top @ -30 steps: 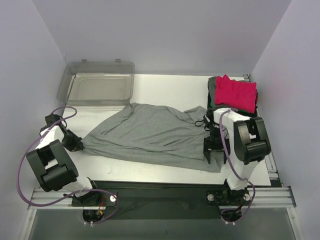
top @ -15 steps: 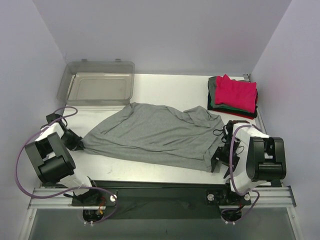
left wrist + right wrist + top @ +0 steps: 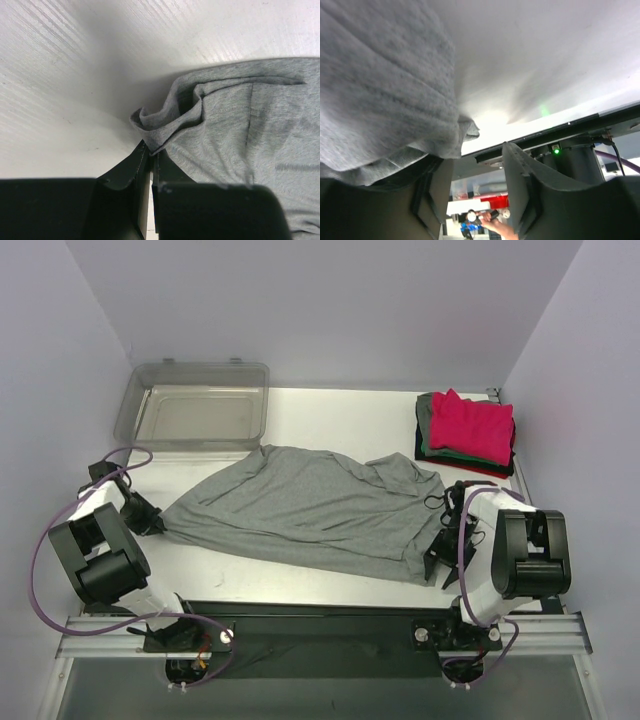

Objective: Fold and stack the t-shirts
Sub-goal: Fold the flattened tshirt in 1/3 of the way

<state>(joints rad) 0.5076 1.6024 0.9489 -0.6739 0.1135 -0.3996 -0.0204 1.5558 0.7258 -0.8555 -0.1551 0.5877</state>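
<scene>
My left gripper [image 3: 151, 153] pinches a corner of the tee [image 3: 310, 510] spread on the table [image 3: 330, 420]; my right gripper [image 3: 475, 172], jaws apart, has the opposite corner draped over one finger. Bin [image 3: 195, 380] far left, stack [image 3: 470, 428] far right

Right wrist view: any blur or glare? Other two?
Right wrist: the grey t-shirt fills the left, soft and out of focus; bright glare on the table. Left wrist: weave sharp, dark shadow under the fold. Top external: even light, faint shadows.

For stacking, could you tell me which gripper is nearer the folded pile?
Right. The right gripper sits nearside of the folded pile; the left gripper is across the table.
</scene>
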